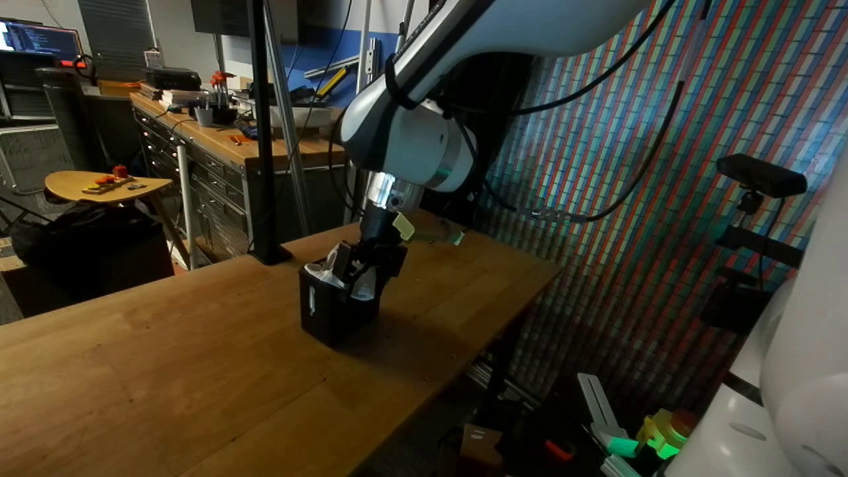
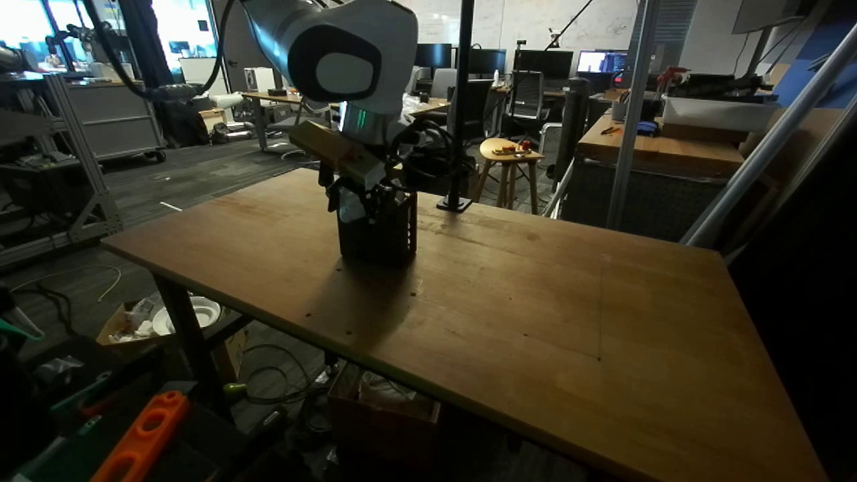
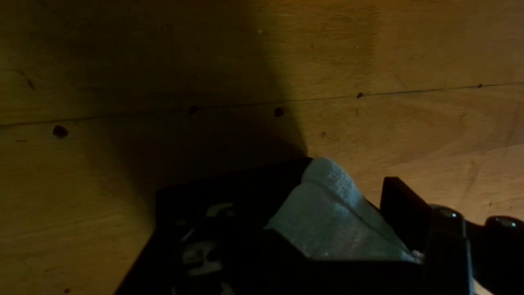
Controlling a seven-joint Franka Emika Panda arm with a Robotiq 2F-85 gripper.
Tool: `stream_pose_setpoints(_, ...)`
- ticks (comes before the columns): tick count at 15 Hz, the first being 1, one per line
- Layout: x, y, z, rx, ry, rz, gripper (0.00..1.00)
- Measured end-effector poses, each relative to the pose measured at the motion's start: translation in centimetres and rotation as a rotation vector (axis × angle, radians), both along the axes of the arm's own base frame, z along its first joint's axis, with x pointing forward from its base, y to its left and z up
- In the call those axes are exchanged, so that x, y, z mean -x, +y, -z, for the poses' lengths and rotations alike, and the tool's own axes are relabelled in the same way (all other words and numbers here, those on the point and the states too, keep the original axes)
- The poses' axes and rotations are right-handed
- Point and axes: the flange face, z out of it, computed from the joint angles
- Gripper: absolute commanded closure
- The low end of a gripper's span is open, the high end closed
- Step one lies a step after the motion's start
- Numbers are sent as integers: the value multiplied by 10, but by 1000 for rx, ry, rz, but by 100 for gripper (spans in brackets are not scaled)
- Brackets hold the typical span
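On the wooden table [image 1: 199,351] stands a black box [image 1: 324,311], also in view as a dark box [image 2: 378,237]. A pale whitish cloth [image 1: 364,286] hangs over its rim, and more white material shows at its top. My gripper [image 1: 368,264] points down at the box's rim, around the cloth. In the wrist view a dark finger [image 3: 403,209] stands right of the cloth [image 3: 327,221]. The jaws look apart, with cloth between them. The opposite finger is lost in the darkness, and the box's inside is mostly hidden.
A black upright post [image 2: 462,100] rises at the table's edge behind the box. A workbench [image 1: 199,136] with tools and a small stool [image 1: 106,182] stand beyond. A mounted camera [image 1: 762,175] is near the robot's base. Cardboard boxes sit below the table.
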Motion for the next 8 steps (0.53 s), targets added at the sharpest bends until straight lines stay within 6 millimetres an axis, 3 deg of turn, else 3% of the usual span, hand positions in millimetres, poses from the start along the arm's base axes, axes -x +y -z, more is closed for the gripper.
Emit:
stream_pose_setpoints(5, 1, 4, -1, -4, -16, -42, 89)
stream_pose_setpoints(8, 0, 5, -3, -2, -25, -63, 94)
